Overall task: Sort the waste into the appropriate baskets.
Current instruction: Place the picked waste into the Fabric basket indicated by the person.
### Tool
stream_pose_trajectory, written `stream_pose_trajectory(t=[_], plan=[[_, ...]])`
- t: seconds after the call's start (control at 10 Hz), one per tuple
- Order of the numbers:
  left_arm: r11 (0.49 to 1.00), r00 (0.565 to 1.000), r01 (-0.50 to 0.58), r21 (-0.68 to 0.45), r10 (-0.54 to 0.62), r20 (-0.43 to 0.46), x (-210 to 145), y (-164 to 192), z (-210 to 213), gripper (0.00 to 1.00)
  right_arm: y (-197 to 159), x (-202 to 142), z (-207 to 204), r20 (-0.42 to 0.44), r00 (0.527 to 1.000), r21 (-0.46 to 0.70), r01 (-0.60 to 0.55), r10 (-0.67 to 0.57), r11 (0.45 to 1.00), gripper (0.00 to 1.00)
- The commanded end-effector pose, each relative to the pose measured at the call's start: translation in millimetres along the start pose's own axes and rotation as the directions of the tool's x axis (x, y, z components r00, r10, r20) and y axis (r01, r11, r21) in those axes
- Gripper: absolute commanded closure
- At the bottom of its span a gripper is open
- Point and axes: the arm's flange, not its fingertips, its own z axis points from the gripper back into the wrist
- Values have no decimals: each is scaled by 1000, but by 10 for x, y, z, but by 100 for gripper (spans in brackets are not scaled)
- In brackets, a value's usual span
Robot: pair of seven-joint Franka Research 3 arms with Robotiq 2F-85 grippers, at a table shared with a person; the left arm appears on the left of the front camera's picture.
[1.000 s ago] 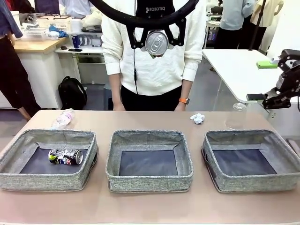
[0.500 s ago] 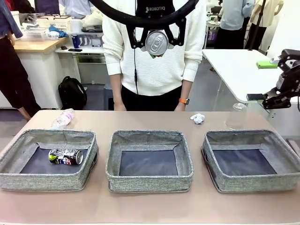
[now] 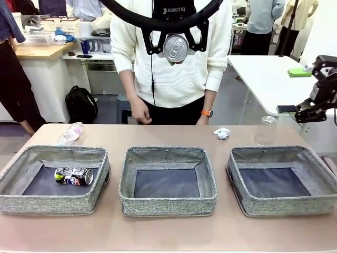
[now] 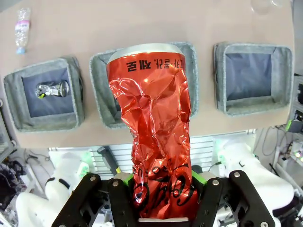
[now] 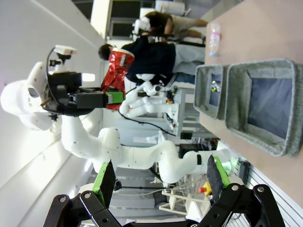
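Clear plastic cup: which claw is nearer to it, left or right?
Right. The open right claw hangs above and right of the cup; the left claw holds the crushed red can high over the middle basket.

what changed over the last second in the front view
The person's hand at picture left rose from behind the table edge and swung toward the middle. Nothing was grasped or released. The left gripper stays shut on the crushed red can, the right gripper open, the crushed dark printed can in its grey woven basket.
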Motion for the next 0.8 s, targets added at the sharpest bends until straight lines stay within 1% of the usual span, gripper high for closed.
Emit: stream_pose_trajectory(t=[0.0, 0.7], plan=[[1000, 1000, 2, -7, -2, -14, -15, 12, 53, 84, 40, 17, -13, 8, 1000, 28, 0, 0, 1000, 0], [1000, 1000, 2, -7, -2, -14, -15, 12, 53, 84, 40, 17, -13, 8, 1000, 28, 0, 0, 1000, 0]])
